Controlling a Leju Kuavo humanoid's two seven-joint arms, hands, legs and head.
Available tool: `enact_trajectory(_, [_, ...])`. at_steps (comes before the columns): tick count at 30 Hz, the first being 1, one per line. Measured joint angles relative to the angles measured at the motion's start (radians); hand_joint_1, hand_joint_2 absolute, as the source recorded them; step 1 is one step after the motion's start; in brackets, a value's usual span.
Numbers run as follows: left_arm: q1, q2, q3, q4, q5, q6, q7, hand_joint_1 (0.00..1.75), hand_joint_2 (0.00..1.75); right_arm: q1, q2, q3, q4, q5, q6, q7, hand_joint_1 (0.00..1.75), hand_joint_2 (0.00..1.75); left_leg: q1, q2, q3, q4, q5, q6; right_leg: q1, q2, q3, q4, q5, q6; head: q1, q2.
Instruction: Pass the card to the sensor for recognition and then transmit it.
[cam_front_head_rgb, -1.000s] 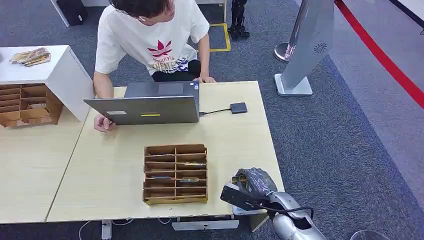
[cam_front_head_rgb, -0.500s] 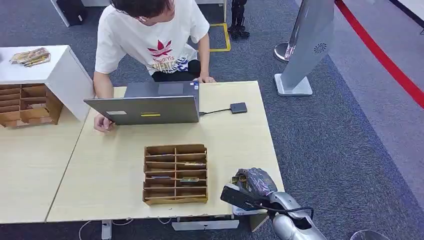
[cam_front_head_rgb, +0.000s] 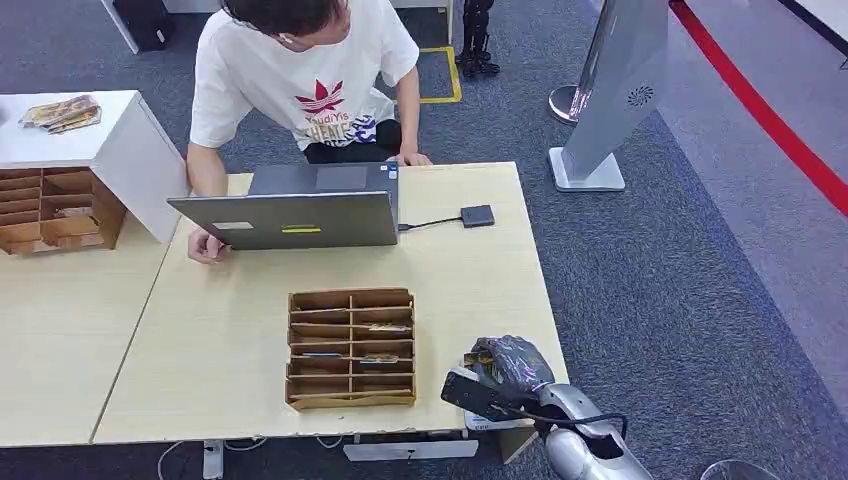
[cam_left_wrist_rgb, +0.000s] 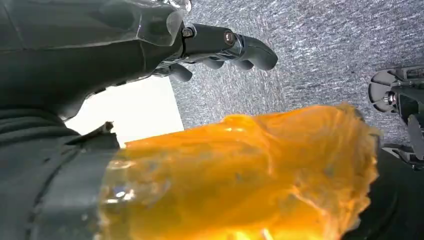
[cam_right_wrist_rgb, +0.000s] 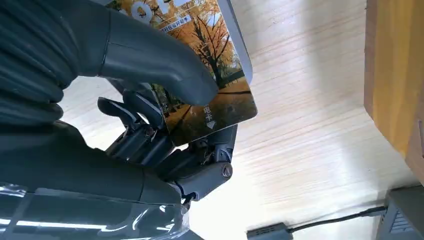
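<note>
- The right hand (cam_front_head_rgb: 508, 366) hangs over the near right corner of the surface (cam_front_head_rgb: 470, 280), just right of the wooden rack (cam_front_head_rgb: 351, 348).
- In the right wrist view its thumb (cam_right_wrist_rgb: 165, 62) presses on the printed face of the card (cam_right_wrist_rgb: 212, 95) while darker fingers (cam_right_wrist_rgb: 137, 117) back it from underneath, so the card is clamped between them, off the surface.
- The card looks thin, flat and stiff, with a glossy autumn-tree print (likely laminated plastic, so probably light and rather slippery).
- A flat piece like this is best taken by its faces, thumb on one side and fingers on the other, as it is now; an edge-only pinch would risk letting it pivot or slide out.
- The free end of the card juts past the thumb, which I judge to be the part to bring to the sensor (cam_front_head_rgb: 477, 216), the white device right under the card and the hand.
- Being light, the card needs only modest pressure; too much could bow it, too little could let it slip during the reach.
- The left hand (cam_left_wrist_rgb: 150, 35) hangs over carpet, its fingers (cam_left_wrist_rgb: 235, 47) curled forward with nothing visibly between them, held apart from the palm.
- A person (cam_front_head_rgb: 300, 90) sits behind the laptop at the far side.
</note>
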Motion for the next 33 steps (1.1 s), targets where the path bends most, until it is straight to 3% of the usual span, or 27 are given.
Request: enact_trajectory(33, [0.001, 0.0, 0.0, 0.0, -0.006, 0.0, 0.0, 0.0, 0.0, 0.0, 0.002, 0.0, 0.003, 0.008, 0.0, -0.001, 1.75, 1.75, 0.0, 0.0, 0.0, 0.0, 0.0, 0.0, 0.0, 0.0, 0.0, 0.0, 0.0, 0.0, 0.0, 0.0])
